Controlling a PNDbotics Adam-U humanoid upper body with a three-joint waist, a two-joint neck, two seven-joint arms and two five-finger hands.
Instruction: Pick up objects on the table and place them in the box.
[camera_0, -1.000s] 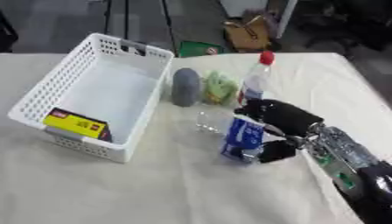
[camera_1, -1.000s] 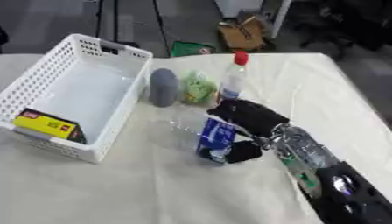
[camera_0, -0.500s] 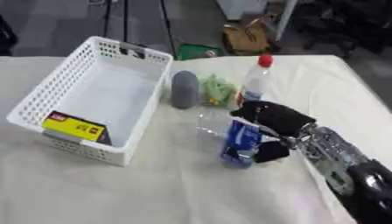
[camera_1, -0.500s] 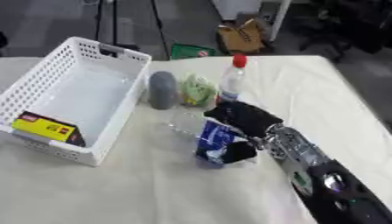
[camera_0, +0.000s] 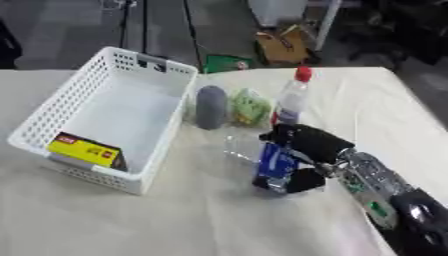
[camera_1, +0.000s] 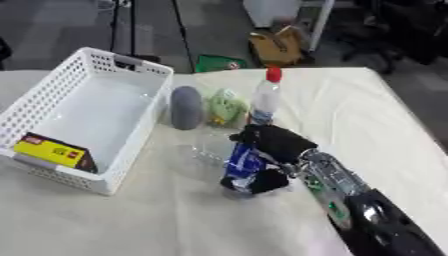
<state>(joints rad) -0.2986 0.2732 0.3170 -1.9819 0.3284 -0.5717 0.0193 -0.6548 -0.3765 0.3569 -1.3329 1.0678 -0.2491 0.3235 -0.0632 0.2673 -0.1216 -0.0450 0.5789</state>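
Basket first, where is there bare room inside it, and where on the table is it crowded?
The white basket is bare except its near corner, where the yellow box lies. Crowded: between the basket and the right hand, with the grey object, green item, bottle and clear blue-labelled bottle.

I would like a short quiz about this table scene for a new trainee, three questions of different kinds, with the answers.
1. True or false: the right hand is curled round the clear blue-labelled bottle.
2. What already lies in the basket?
A. a yellow box
B. the bottle
C. nothing
3. Fill in: the upright bottle has a ___ cap.

Key:
1. True.
2. A, the yellow box.
3. Red.
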